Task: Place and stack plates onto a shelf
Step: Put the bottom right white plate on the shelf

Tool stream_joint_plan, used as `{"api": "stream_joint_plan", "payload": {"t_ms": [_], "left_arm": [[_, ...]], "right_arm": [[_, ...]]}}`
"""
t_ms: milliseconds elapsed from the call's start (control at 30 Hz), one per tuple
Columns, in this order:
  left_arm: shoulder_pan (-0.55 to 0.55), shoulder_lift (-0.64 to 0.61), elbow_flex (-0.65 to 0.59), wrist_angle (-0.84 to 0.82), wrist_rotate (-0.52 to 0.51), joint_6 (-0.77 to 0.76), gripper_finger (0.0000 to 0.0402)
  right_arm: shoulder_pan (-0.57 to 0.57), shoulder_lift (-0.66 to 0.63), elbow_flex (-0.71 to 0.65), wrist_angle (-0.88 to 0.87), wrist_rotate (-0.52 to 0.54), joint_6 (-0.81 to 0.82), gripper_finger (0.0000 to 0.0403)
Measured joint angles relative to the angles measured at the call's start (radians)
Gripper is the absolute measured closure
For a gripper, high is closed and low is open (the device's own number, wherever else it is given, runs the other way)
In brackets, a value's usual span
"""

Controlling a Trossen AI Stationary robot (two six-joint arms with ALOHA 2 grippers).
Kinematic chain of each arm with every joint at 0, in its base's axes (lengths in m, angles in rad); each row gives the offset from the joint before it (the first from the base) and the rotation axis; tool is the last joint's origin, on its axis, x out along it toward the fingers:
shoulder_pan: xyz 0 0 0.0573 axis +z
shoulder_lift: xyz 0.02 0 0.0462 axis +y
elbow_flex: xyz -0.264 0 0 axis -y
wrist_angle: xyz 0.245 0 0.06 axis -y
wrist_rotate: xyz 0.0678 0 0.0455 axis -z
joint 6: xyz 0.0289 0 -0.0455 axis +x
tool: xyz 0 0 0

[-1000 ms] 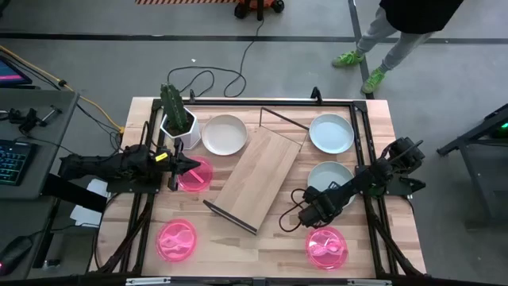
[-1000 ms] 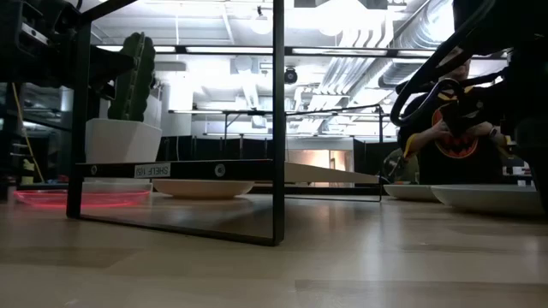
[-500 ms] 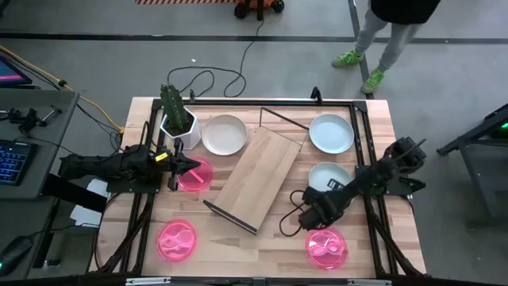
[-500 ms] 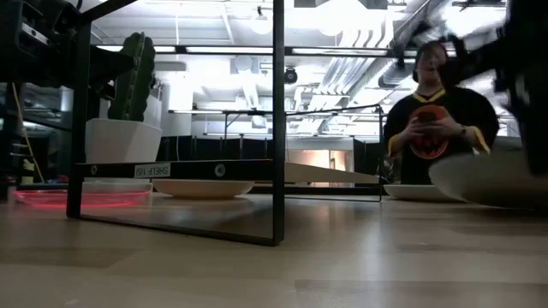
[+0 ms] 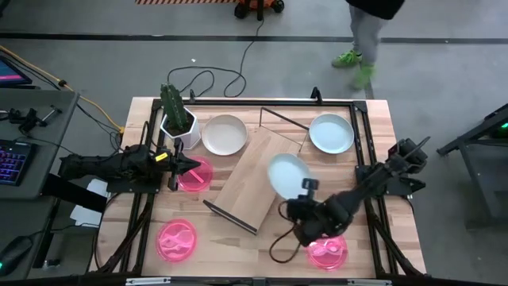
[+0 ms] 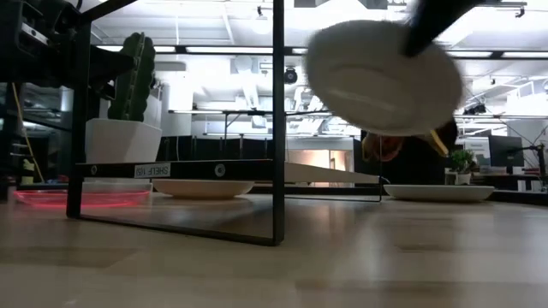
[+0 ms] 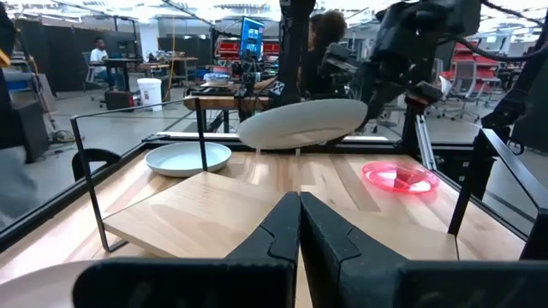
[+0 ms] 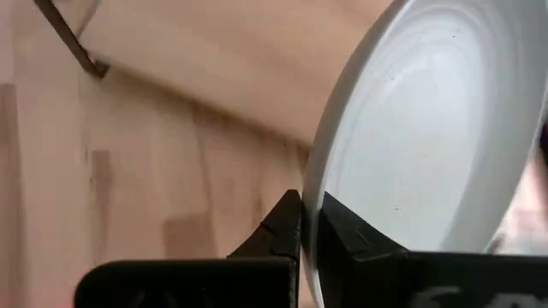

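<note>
Lifting clear of the butcher-block wooden tabletop (image 5: 373,119) since a second ago, your pale round plate (image 5: 289,174) now hangs over the light wooden shelf board (image 5: 255,176), its rim pinched in the right gripper (image 5: 302,205). Count three white plates, three pink. Your left gripper (image 5: 181,166), fingers pressed together, waits above a translucent pink plate (image 5: 195,175).

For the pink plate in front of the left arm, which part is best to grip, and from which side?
Grip the rim of the pink plate on its edge nearest the left end effector, coming in low from that side. The plate lies flat and shallow, so only its thin rim offers a hold, and that edge looks unobstructed.
</note>
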Motion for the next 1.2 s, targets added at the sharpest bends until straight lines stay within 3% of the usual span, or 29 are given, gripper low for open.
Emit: {"api": "stream_joint_plan", "payload": {"t_ms": [233,400,600,900,1200], "left_arm": [[0.0,0.0,0.0,-0.001,0.0,0.0,0.0401],[0.0,0.0,0.0,0.0,0.0,0.0,0.0401],[0.0,0.0,0.0,0.0,0.0,0.0,0.0401],[0.0,0.0,0.0,0.0,0.0,0.0,0.0401],[0.0,0.0,0.0,0.0,0.0,0.0,0.0401]], "right_arm": [[-0.149,0.056,0.0,0.153,0.002,-0.395,0.0403],[-0.269,0.128,0.0,0.147,-0.049,-0.522,0.0403],[-0.337,0.211,0.0,0.147,-0.069,-0.641,0.0403],[-0.366,0.248,-0.001,0.13,-0.05,-0.675,0.0403],[-0.388,0.248,-0.001,0.083,-0.062,-0.587,0.0402]]}}
